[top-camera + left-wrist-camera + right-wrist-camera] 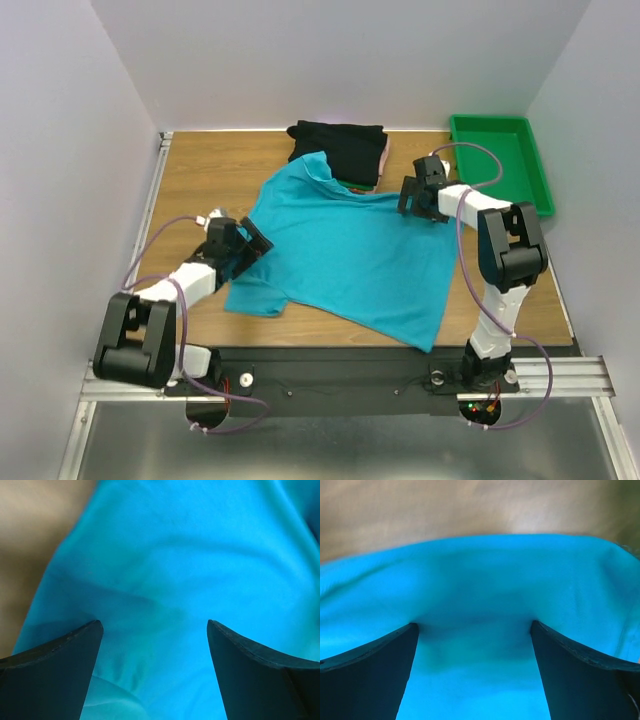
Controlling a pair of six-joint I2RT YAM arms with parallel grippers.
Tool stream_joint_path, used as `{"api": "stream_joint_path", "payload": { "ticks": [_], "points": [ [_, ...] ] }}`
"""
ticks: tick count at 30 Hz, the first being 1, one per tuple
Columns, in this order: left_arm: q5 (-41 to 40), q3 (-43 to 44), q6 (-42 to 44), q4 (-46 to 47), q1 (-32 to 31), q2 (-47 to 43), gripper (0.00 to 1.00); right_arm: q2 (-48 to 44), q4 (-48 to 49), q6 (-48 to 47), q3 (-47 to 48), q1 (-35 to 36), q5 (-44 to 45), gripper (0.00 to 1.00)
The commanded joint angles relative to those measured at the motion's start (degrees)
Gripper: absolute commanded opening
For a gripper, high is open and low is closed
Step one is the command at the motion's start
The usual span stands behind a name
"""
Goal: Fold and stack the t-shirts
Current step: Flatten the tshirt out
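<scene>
Teal t-shirt (pixel 345 250) lies spread mid-tabletop (pixel 200 170), its long axis running from 11 o'clock, by the folded black stack (pixel 340 145), to 5 o'clock. At its 9 o'clock sleeve hovers the left tool (pixel 252 242), jaws wide and empty. The right tool (pixel 411 203), equally open, is at the 2 o'clock edge.

The teal shirt (pixel 350 255) covers the near edge of the black shirt (pixel 340 140); only a sliver of the pink shirt (pixel 384 158) beneath shows. In both wrist views the teal cloth runs off the edges, the worktop (pixel 30 540) is blurred, and the fingers (pixel 50 675) are cut off at the bottom.
</scene>
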Motion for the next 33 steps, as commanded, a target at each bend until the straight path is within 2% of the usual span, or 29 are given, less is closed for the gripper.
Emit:
{"api": "stream_joint_path", "payload": {
  "ticks": [1, 5, 7, 9, 12, 15, 18, 19, 23, 28, 33],
  "points": [
    [-0.6, -6.5, -6.8, -7.4, -8.0, -8.0, 0.98, 4.8, 0.0, -4.5, 4.9, -4.0, -4.8, 1.00],
    [-4.3, -5.5, -8.6, -12.5, -9.6, -17.3, 0.98, 4.5, -0.3, -6.6, 7.1, -4.5, -4.8, 1.00],
    [-10.7, -2.3, -8.5, -17.5, -9.6, -21.0, 0.98, 0.3, -0.4, -5.6, 5.7, -4.5, -8.6, 1.00],
    [-12.9, 0.3, -7.9, -20.9, -9.6, -22.6, 0.98, -3.4, -0.3, -4.7, 2.3, -4.6, -9.3, 1.00],
    [-15.8, 5.0, -7.9, -30.2, -9.6, -25.8, 0.98, -15.5, -0.4, -1.4, -3.5, -4.5, -7.8, 1.00],
    [-14.8, 4.8, -8.6, -35.1, -9.6, -28.2, 0.98, -24.7, -0.4, 2.8, -10.0, -4.6, -6.4, 1.00],
    [-10.9, 0.9, -9.4, -37.4, -9.6, -31.1, 0.98, -37.1, -0.4, 12.2, -20.4, -4.5, -5.1, 1.00],
    [-7.7, -1.8, -10.4, -37.3, -10.0, -32.5, 0.98, -40.3, -0.4, 13.7, -25.2, -4.5, -5.2, 1.00],
    [-0.8, -6.8, -11.3, -34.5, -13.2, -33.3, 0.98, -53.1, -0.4, 18.6, -34.7, -4.5, -5.3, 1.00],
    [0.3, -6.5, -10.6, -35.1, -16.1, -27.5, 0.98, -61.3, -0.6, 23.8, -40.2, -4.5, -2.1, 1.00],
    [0.5, -5.7, -11.2, -38.6, -19.7, -22.0, 0.99, -63.3, -1.8, 23.6, -42.4, -4.5, -3.1, 1.00]
  ]
}}
